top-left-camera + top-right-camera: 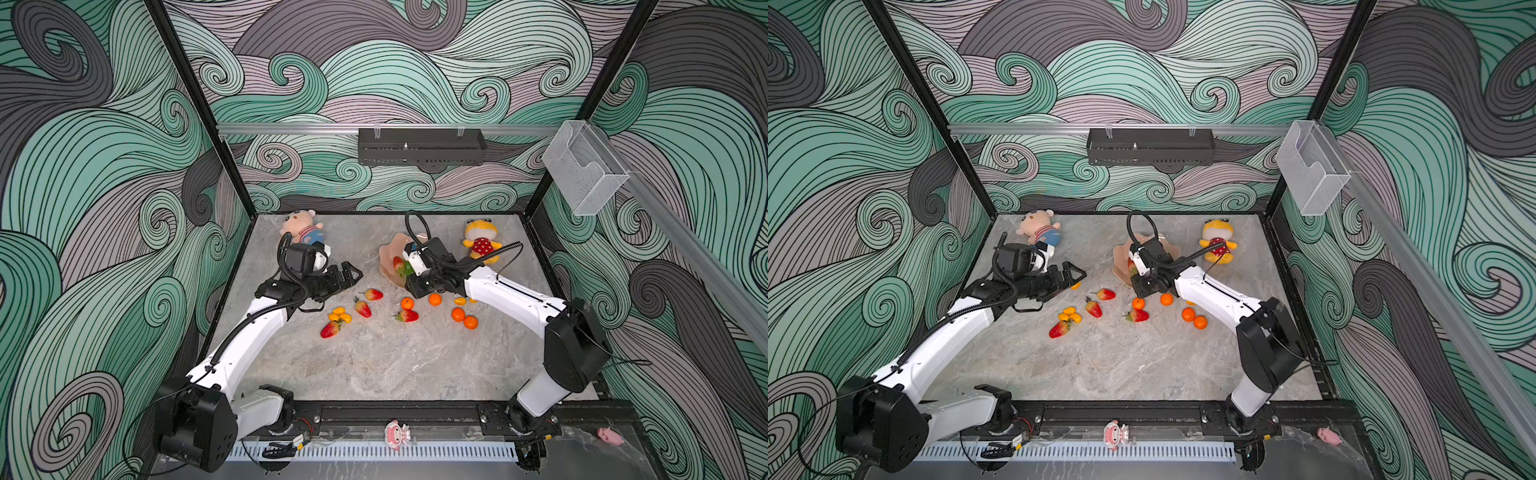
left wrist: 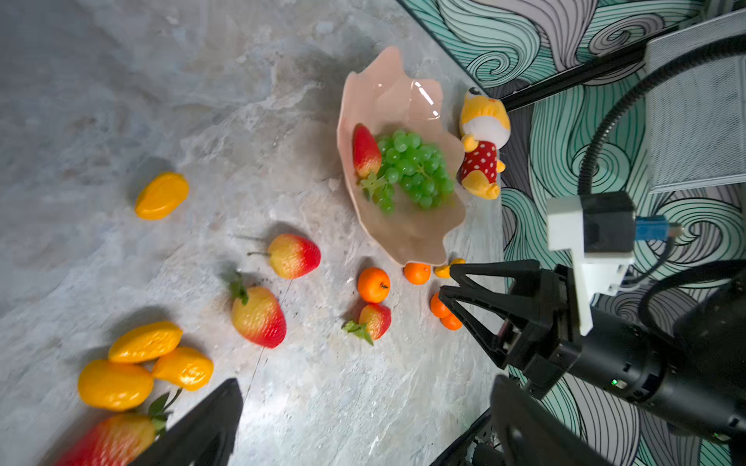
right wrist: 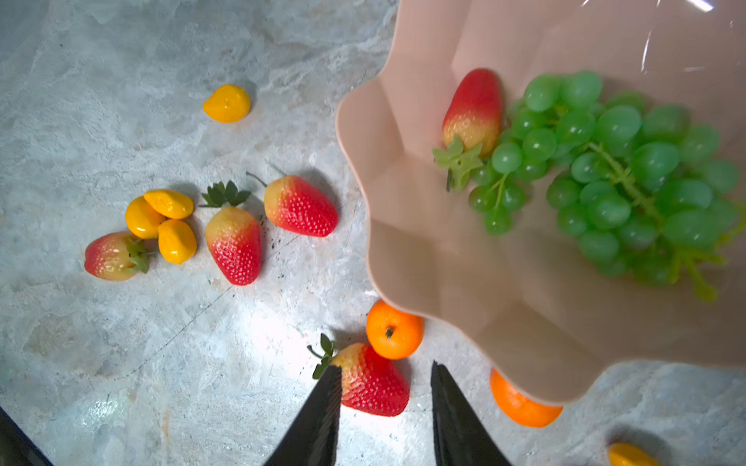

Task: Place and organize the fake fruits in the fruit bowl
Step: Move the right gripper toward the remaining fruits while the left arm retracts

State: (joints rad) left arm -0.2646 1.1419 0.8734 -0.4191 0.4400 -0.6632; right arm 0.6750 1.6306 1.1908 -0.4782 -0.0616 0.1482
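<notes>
Near the back of the grey stone table (image 1: 374, 374) sits the shallow pink plastic fruit bowl (image 3: 403, 226) with a wavy rim, just beside a yellow plush toy (image 1: 482, 243) in a red dotted dress. Inside the bowl lie the green plastic grape bunch (image 3: 613, 173) and one shiny red plastic strawberry (image 3: 474, 109), touching each other. The right gripper (image 3: 386, 365) hangs above the table by the bowl's near edge, its jaws a little way apart with nothing between them. The left gripper (image 1: 353, 275) is off to the left, jaws spread very wide, holding nothing. Four red strawberries (image 1: 407, 316), round orange tangerines (image 1: 464, 318) and little yellow-orange oval kumquats (image 1: 340, 314) lie on the table in front of the bowl
</notes>
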